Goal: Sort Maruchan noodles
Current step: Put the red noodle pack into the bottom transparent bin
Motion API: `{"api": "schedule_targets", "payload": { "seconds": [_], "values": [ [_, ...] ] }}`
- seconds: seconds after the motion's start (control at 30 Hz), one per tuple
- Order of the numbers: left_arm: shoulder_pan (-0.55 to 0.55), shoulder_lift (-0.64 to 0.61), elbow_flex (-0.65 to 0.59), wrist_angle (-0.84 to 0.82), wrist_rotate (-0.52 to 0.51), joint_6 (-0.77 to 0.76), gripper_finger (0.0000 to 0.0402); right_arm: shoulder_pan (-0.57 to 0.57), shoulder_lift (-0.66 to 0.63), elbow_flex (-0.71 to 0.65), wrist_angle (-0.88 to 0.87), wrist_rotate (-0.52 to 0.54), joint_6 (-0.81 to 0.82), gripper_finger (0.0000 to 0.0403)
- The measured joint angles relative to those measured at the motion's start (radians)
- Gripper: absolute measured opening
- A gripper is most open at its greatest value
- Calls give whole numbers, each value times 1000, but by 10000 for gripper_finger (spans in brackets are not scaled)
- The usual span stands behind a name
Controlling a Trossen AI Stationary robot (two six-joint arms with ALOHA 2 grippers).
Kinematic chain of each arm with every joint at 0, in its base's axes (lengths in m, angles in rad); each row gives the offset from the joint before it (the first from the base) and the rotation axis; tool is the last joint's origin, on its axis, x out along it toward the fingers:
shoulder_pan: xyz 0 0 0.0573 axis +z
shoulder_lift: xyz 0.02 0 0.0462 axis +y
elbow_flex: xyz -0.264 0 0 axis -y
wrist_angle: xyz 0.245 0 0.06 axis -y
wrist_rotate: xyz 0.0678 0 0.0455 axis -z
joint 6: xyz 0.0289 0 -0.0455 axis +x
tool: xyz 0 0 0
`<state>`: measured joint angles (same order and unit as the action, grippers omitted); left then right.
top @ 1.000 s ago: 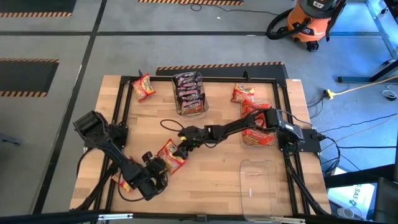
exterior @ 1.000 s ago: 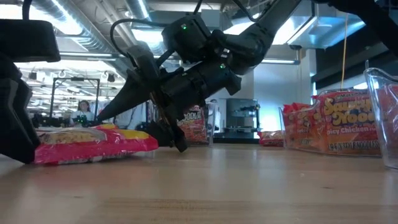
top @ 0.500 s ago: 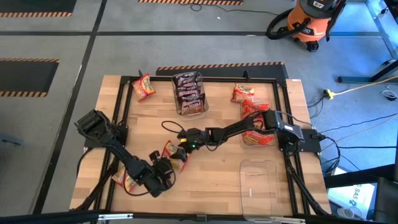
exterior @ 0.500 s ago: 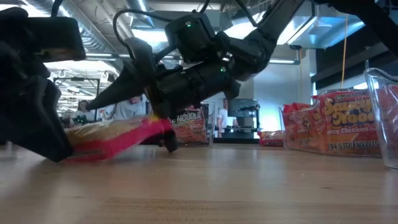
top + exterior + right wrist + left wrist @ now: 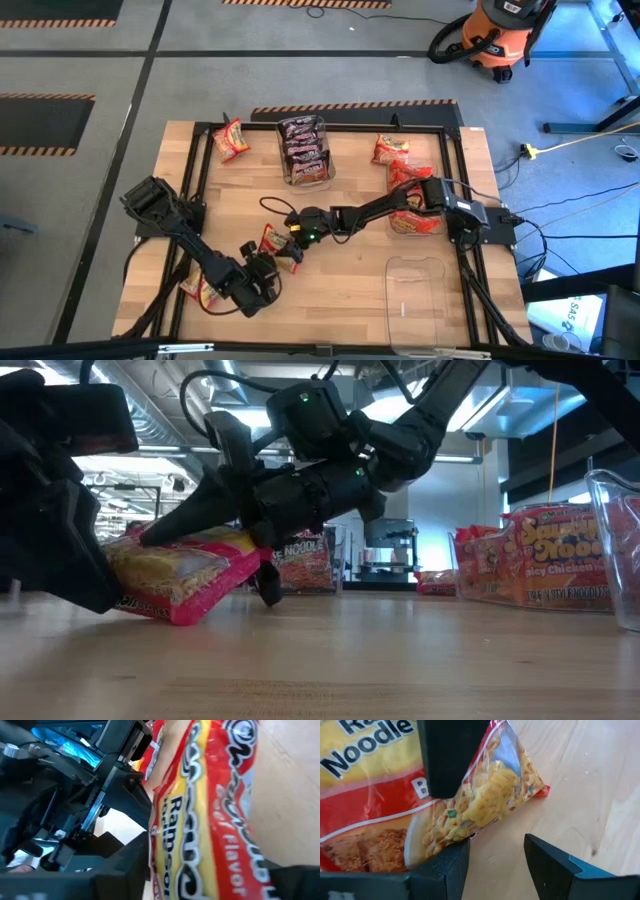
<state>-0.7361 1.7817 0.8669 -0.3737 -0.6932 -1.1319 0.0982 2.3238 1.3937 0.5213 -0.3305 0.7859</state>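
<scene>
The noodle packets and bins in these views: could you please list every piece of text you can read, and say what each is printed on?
"Noodle", cut off above, and a lone "B": on the red and yellow packet in the left wrist view.
"Ramen" and "Beef Flavor": on the same packet in the right wrist view, partly smeared.
"Noodle" and "Spicy Chicken", partly cut off: on packets in the clear bin in the low view.
High view: packet print is too small to read.

A pale wooden counter [image 5: 340, 280] carries clear plastic rectangular bins [image 5: 414, 290]; an orange shop vacuum [image 5: 497, 32] stands on the grey floor [image 5: 80, 60].
</scene>
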Motion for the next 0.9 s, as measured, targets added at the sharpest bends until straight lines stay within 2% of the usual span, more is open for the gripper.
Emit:
{"api": "schedule_targets", "payload": {
  "seconds": [0.17, 0.27, 0.4, 0.7, 0.9],
  "values": [
    [-4, 0, 0, -15, 26, -9, 185, -3, -5, 0, -3, 13, -92, 117],
    [-11, 0, 0, -23, 64, -29, 185, -13, -19, 0, -21, -17, -142, 100],
    [-19, -2, 0, -25, 104, -60, 185, -20, -72, -1, -140, -30, -235, 101],
    [-20, -3, 0, -19, 113, -89, 185, 7, -300, -1, -567, 18, -412, 104],
    [-9, -4, 1, -12, 123, -88, 185, 55, -496, -81, -687, 65, -475, 106]
  ]
}}
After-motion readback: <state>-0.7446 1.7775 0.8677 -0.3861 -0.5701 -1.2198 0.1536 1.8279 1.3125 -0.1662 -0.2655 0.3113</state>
